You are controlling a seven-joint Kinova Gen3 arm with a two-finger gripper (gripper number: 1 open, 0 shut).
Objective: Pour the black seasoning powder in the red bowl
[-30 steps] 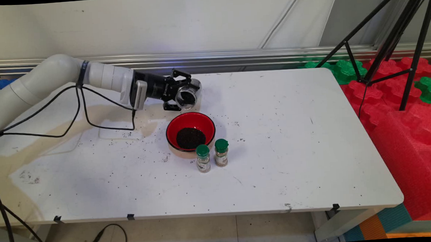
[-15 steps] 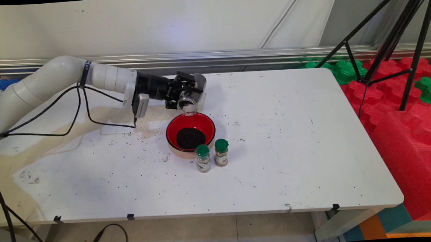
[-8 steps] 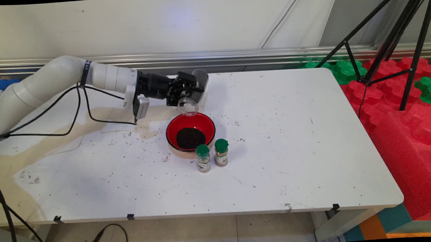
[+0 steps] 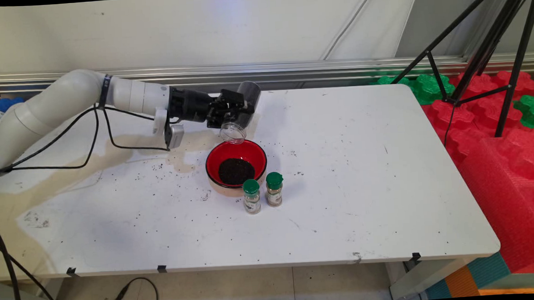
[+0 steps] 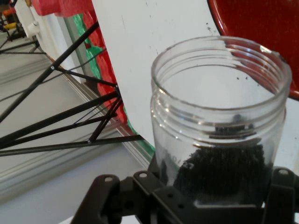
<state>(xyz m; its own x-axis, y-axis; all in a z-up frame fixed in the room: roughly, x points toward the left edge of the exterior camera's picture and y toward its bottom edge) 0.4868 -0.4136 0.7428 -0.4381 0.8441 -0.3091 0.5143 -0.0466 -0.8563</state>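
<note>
Cables hang from the white arm (image 4: 81,93), which reaches in from the left and lies nearly level above the far part of the table (image 4: 364,172). Its gripper (image 4: 232,108) is closed on a clear jar (image 4: 236,128), one finger on each side of the jar's body near the base. In the hand view the black linkage flanks the jar's lower part.

The jar has no lid and is tipped, with its base raised towards the far right and its open mouth pointing down and towards the near side. The mouth hangs just above the far rim of a red bowl (image 4: 212,155) and is apart from it. The hand view shows a clump of dark grains (image 5: 219,168) at the base end of the jar and only a few specks near the neck, so the jar is not emptied. The bowl already holds a round heap of dark grains (image 4: 236,171) at its bottom. Loose dark specks are scattered on the table, mostly left of the bowl.

Just on the near side of the bowl, two small green-capped spice jars stand upright side by side, one (image 4: 251,196) to the left and the other (image 4: 274,189) to the right. Neither is touched by the hand. Well to the right, off the table, are a black tripod (image 4: 494,42) and red and green foam mats (image 4: 498,124).
</note>
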